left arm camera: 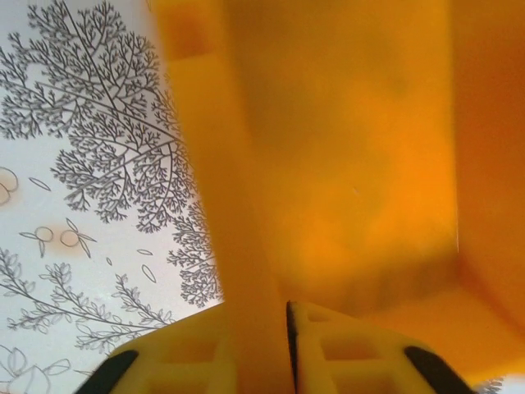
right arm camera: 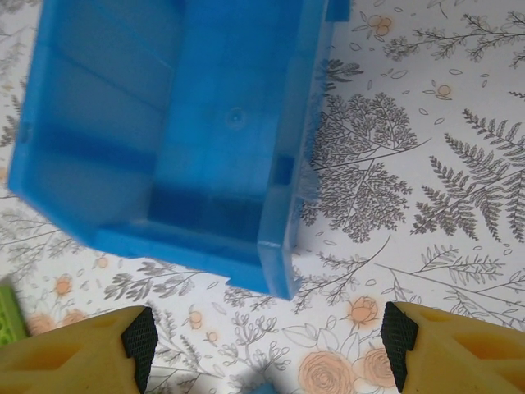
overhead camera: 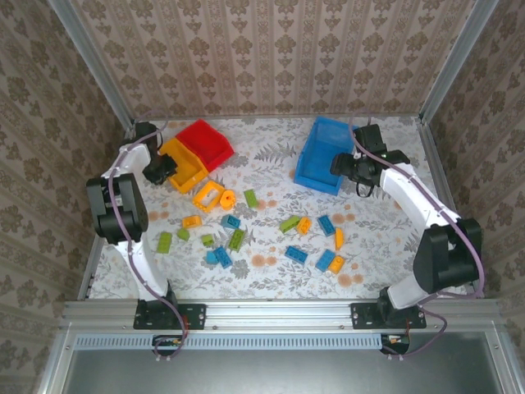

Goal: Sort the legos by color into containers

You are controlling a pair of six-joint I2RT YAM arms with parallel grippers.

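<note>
Several legos (overhead camera: 246, 234) in blue, lime green and orange lie scattered over the middle of the table. The yellow bin (overhead camera: 184, 164) stands at the back left, touching the red bin (overhead camera: 207, 141) behind it. My left gripper (overhead camera: 162, 171) is shut on the yellow bin's wall (left arm camera: 246, 246), which runs between its fingers (left arm camera: 262, 316). The blue bin (overhead camera: 324, 154) stands at the back right and looks empty (right arm camera: 164, 123). My right gripper (overhead camera: 340, 168) hangs open by its near right corner, with only tablecloth between its pads (right arm camera: 268, 336).
A green lego (right arm camera: 6, 316) peeks in at the left edge of the right wrist view. A blue scrap (right arm camera: 267, 387) shows at the bottom edge. Metal posts and patterned walls close in the flowered table (overhead camera: 271, 156) on three sides.
</note>
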